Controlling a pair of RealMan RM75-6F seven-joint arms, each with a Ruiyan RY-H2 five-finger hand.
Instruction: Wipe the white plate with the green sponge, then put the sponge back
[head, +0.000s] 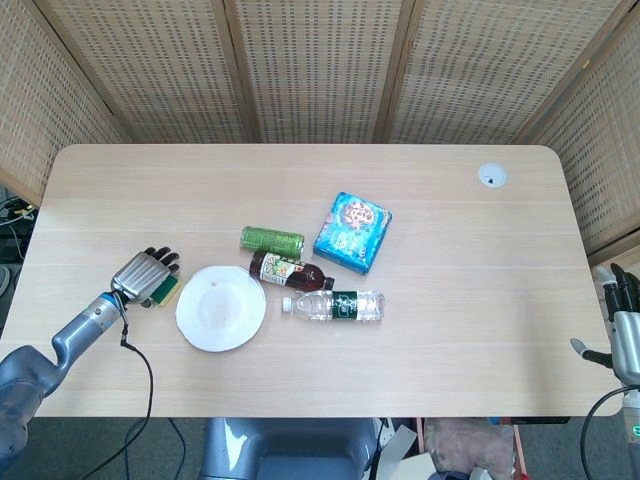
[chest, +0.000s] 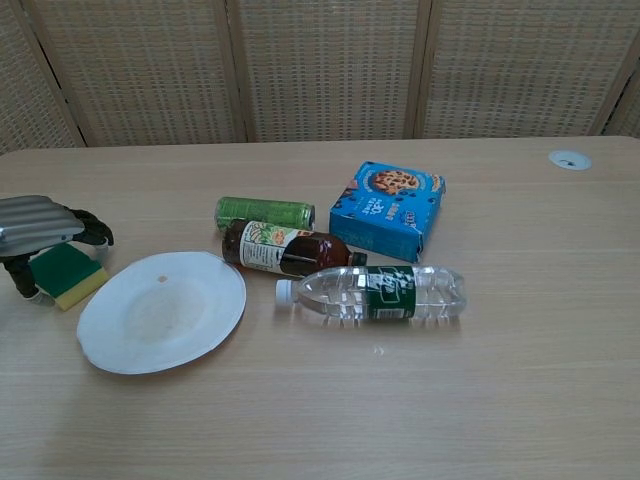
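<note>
The left hand is closing its fingers around the green sponge, beside the white plate.

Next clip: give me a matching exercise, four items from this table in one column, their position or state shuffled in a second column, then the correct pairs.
Column one:
1. green sponge
2. white plate
3. clear water bottle
4. blue cookie box

Column two:
A. lying on its side, cap pointing toward the plate
B. farthest right of the four in the chest view
C. between the left hand's fingers
D. flat on the table, between the sponge and the bottles

Pairs: 1-C, 2-D, 3-A, 4-B
</note>
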